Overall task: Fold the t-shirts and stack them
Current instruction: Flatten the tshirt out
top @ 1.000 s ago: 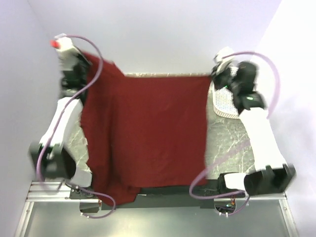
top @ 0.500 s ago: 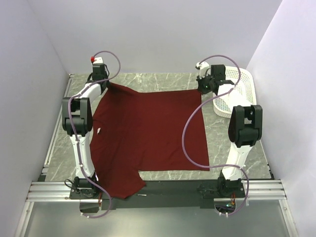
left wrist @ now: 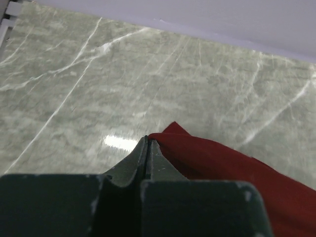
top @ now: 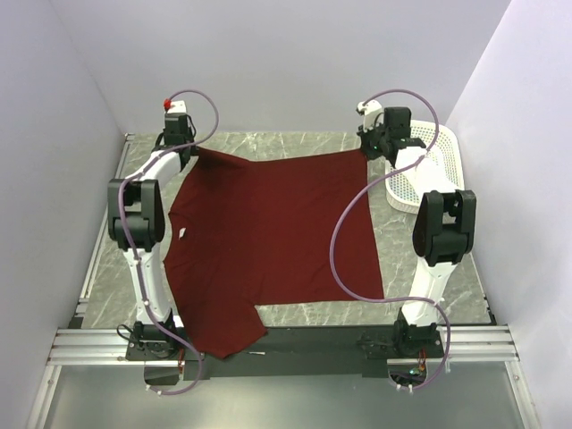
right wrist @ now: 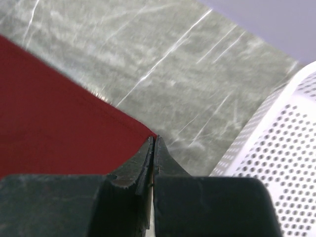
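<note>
On grey-green marble tabletop (top: pixel 268 141), spread flat between arms: plain maroon short-sleeved cloth t-shirt (top: pixel 268 232). Far left corner pinched in left hand (left wrist: pixel 147 140), fingers clenched tight, low over tabletop. Far right corner caught at tips of right hand (right wrist: pixel 153 140), likewise clenched on fabric. Far edge runs nearly straight between both hands. Small white tag (top: pixel 182 234) near shirt's left side. Near left sleeve overlaps dark strip (top: pixel 313 338) at tabletop's near edge. White perforated plastic basket (right wrist: pixel 276 148) just beside right hand, far right.

No legible text, label or number anywhere.
</note>
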